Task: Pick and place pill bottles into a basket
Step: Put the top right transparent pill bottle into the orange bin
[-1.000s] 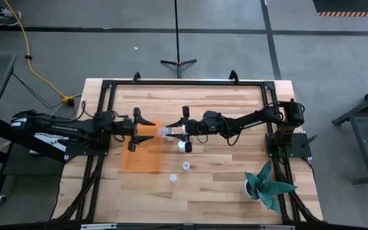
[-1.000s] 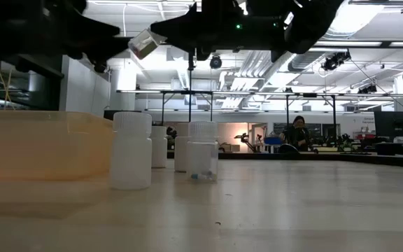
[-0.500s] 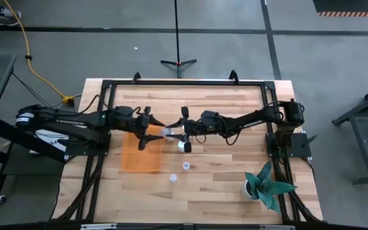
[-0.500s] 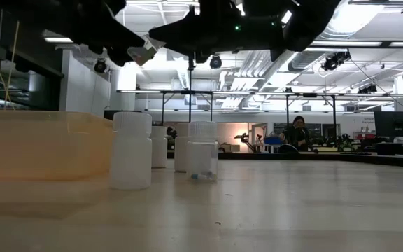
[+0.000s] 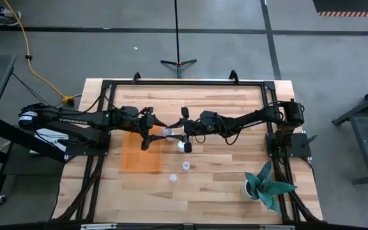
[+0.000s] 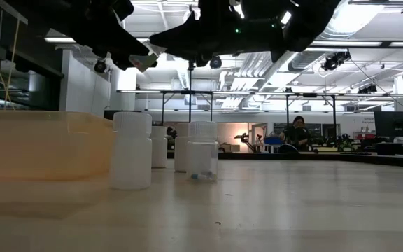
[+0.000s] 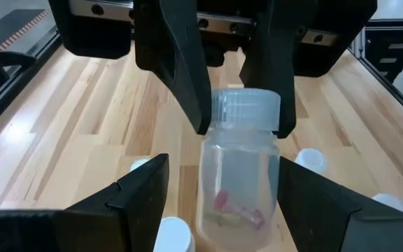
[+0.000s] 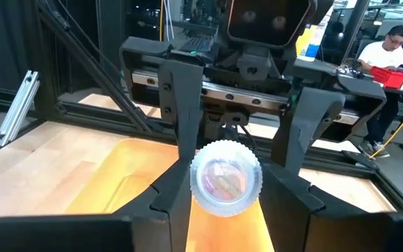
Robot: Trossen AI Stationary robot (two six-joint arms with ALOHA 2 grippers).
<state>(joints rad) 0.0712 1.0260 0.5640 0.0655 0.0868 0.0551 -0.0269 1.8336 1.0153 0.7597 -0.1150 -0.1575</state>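
One pill bottle (image 5: 165, 132), clear-walled with a white ribbed cap, hangs in the air over the right edge of the orange basket (image 5: 138, 153). It also shows in the left wrist view (image 7: 236, 182) and the low view (image 6: 143, 61). My right gripper (image 5: 174, 132) is shut on it. My left gripper (image 5: 152, 132) is open, with one finger (image 7: 142, 196) on each side of the bottle's body. Several more white bottles (image 5: 186, 167) stand upright on their bases on the table. My right gripper pinches the bottle's cap (image 7: 219, 112) between its two fingers, one on each side of the cap. The fingers come level from the table's right side. The bottle is lifted clear and lies about level, its bottom end toward my left gripper.
The standing bottles (image 6: 131, 150) are just right of the basket's wall (image 6: 40, 143), below the two grippers. A teal plant-like object (image 5: 268, 185) stands at the table's near right corner. A black frame (image 5: 184, 83) runs around the table's edge.
My left gripper has moved toward the table's right edge, up to the bottle that my right gripper holds, and its open fingers now stand on either side of the bottle's body. My right gripper and the bottle have sunk a little.
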